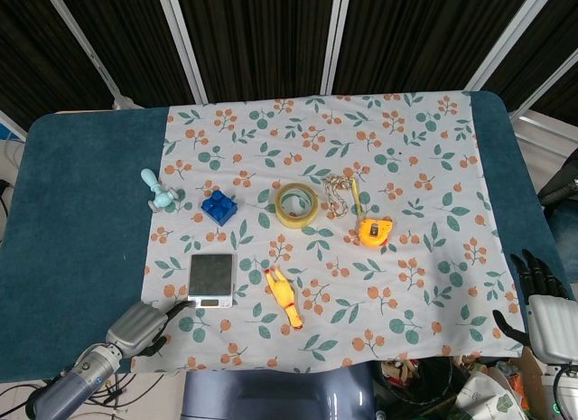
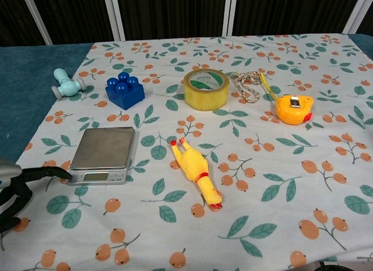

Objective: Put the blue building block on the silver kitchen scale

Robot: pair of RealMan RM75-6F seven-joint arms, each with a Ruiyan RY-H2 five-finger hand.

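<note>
The blue building block [image 1: 219,207] [image 2: 125,90] stands on the flowered cloth, left of centre, with nothing touching it. The silver kitchen scale [image 1: 210,278] [image 2: 104,154] lies nearer the front, directly in front of the block, its plate bare. My left hand [image 1: 140,327] [image 2: 17,186] is low at the front left corner, fingers apart and holding nothing. One of its fingertips [image 2: 64,175] touches the scale's front left corner by the display. My right hand [image 1: 542,312] hangs off the table's right front edge with its fingers spread and empty; the chest view does not show it.
A teal toy [image 2: 67,84] lies left of the block. A yellow tape roll [image 2: 206,88], a beige cord [image 2: 247,85] and an orange tape measure [image 2: 293,109] sit to the block's right. A yellow rubber chicken [image 2: 195,172] lies right of the scale.
</note>
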